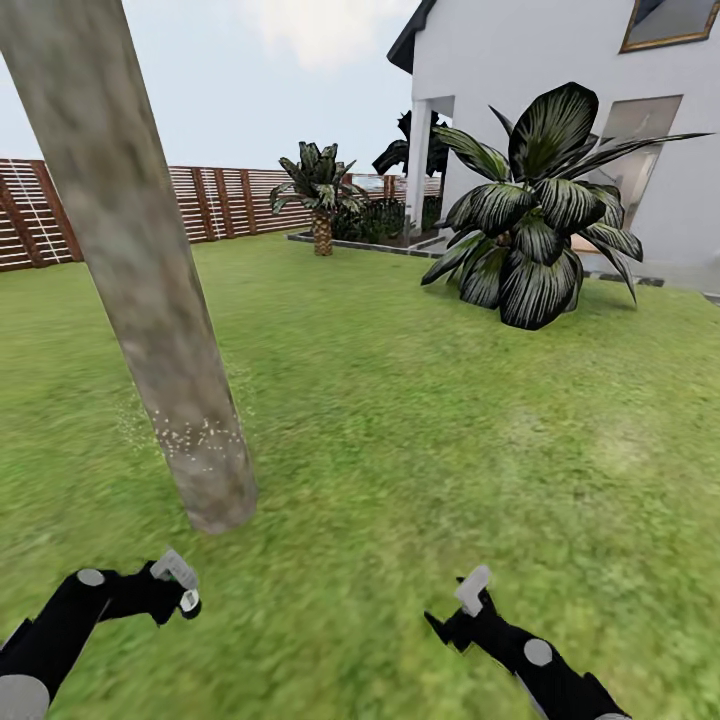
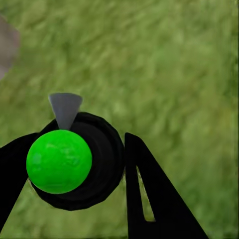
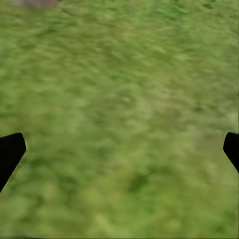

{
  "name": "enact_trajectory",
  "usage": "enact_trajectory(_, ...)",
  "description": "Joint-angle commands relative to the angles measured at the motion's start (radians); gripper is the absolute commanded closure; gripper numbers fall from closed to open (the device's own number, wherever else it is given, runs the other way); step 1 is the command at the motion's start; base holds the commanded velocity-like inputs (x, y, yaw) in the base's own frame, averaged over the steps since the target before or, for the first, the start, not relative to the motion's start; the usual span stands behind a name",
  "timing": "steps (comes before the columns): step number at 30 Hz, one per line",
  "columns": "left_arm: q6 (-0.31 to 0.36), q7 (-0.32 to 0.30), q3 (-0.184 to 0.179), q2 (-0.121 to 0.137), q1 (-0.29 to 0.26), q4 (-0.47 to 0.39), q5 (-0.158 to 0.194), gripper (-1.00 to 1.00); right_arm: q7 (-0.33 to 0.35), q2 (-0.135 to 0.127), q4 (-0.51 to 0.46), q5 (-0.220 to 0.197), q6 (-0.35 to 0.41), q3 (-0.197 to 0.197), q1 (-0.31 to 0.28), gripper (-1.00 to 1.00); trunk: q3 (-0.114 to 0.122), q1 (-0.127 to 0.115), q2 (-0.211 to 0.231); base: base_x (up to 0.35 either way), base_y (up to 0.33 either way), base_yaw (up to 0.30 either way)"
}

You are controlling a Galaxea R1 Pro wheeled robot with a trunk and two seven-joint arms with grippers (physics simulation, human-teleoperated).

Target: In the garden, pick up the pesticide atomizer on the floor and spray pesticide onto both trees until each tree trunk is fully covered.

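- My left gripper point(image 2: 94, 164) clamps the pesticide atomizer point(image 2: 74, 159), likely nozzle toward the tree trunk point(image 1: 140, 270).
- White specks dot the trunk's base.
- My right gripper point(image 3: 119, 149) hangs spread over lawn point(image 1: 450, 400).

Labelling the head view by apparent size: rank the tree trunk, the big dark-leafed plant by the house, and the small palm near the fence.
1. Tree trunk, though nearness to the camera inflates it.
2. Dark-leafed plant.
3. Small palm, farthest away, so its true size is unsure.
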Motion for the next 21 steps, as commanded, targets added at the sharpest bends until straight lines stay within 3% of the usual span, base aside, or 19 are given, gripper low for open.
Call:
enact_trajectory(1,0.003,-0.042,-0.006,-0.002,-0.002,-0.001,-0.025,1.0,0.054,0.0,-0.045,0.044,0.026,0.001,0.0,-1.0,-0.001,0.0,0.0,0.0,0.0,0.0)
enact_trajectory(3,-0.001,-0.094,-0.048,-0.007,-0.003,-0.001,-0.053,1.0,0.149,0.0,-0.096,0.113,0.056,-0.001,0.0,-1.0,-0.001,0.0,0.0,0.0,0.0,0.0)
enact_trajectory(5,-0.002,-0.115,-0.092,-0.012,-0.004,0.0,-0.063,1.0,0.226,0.001,-0.114,0.143,0.066,-0.001,-0.002,-1.0,-0.001,0.0,0.0,0.0,0.0,0.0)
enact_trajectory(6,-0.002,-0.124,-0.134,-0.016,-0.005,0.0,-0.067,1.0,0.287,0.002,-0.122,0.155,0.07,-0.002,-0.005,-1.0,-0.001,0.0,0.0,0.0,0.0,0.0)
enact_trajectory(8,0.0,-0.128,-0.17,-0.02,-0.006,0.0,-0.068,1.0,0.324,0.003,-0.126,0.161,0.073,-0.001,-0.011,-1.0,-0.001,0.0,0.0,0.0,0.0,0.0)
enact_trajectory(13,0.0,-0.131,-0.197,-0.037,-0.007,0.0,-0.069,1.0,0.356,0.013,-0.156,0.166,0.073,0.003,-0.02,-1.0,-0.001,0.0,0.0,0.0,0.0,0.0)
enact_trajectory(14,0.0,-0.131,-0.217,-0.043,-0.006,0.0,-0.07,1.0,0.365,0.015,-0.17,0.166,0.074,0.004,-0.021,1.0,-0.001,0.0,0.0,0.0,0.0,0.0)
enact_trajectory(18,0.008,-0.13,-0.322,-0.059,-0.007,0.0,-0.075,1.0,0.44,0.017,-0.222,0.167,0.075,0.004,-0.023,1.0,-0.001,0.0,0.0,0.0,0.0,0.0)
enact_trajectory(21,0.008,-0.13,-0.339,-0.083,-0.009,-0.001,-0.076,1.0,0.504,0.021,-0.275,0.167,0.077,0.004,-0.025,1.0,-0.001,0.0,0.0,0.0,0.0,0.0)
